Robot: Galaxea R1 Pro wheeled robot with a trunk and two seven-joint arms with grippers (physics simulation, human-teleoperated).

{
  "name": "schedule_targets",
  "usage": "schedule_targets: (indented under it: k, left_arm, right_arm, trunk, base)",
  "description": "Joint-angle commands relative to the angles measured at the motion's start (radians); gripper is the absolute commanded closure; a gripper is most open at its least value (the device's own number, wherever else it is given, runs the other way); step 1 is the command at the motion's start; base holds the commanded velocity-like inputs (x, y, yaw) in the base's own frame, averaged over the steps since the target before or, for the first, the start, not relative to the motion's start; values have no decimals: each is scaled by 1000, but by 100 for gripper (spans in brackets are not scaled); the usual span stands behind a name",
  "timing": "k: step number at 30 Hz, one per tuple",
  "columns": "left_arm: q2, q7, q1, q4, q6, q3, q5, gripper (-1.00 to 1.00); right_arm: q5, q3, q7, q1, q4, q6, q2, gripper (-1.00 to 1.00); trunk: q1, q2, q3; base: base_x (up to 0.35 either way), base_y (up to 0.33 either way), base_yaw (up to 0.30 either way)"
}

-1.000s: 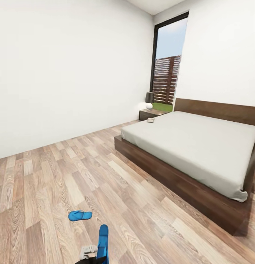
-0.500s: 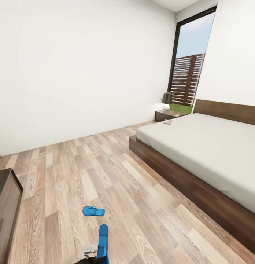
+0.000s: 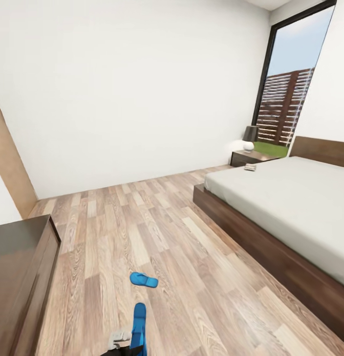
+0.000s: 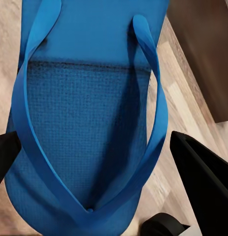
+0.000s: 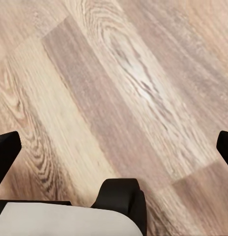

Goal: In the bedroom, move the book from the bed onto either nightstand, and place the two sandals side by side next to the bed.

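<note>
The left claw (image 4: 94, 147) holds a flat bright blue sandal (image 4: 89, 113) between its two black fingers (image 4: 202, 182), one on each side of the sole, with the blue strap running down to a point near the claw's base; in the head view the same sandal (image 3: 139, 324) stands up from the claw (image 3: 123, 341) at the lower edge of the picture. Just ahead of that claw, a little toward the bed, the second blue sandal (image 3: 144, 280) lies flat on the light brown wood-plank floor (image 3: 142, 222) — well apart from the bed frame. Far ahead and to the right of the claw stands the large low bed (image 3: 290, 198) with a pale grey mattress on a dark brown frame, and a small thin book (image 3: 250, 167) lies on its far edge. Just beyond is the low dark wooden nightstand (image 3: 243, 156), carrying a dark-shaded lamp (image 3: 249, 137). To the left of the claw runs a long dark brown cabinet (image 3: 19, 267). The right claw (image 5: 114, 147) is spread wide over bare floor planks (image 5: 114, 88), its black fingertips (image 5: 6, 152) at opposite edges — nothing between them.
</note>
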Motion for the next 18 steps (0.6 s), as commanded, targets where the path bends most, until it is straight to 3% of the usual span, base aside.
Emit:
schedule_targets:
  k: [1,18]
  left_arm:
    - [0,-4,-1,1,-2,1,1,100]
    - [0,-4,-1,2,-2,1,1,100]
  right_arm:
    - [-9,-4,6,0,-1,7,0,-100]
    - [-9,-4,6,0,-1,7,0,-100]
  trunk:
    - [0,0,-1]
    - [0,0,-1]
  base:
    - [0,0,287]
    - [0,0,288]
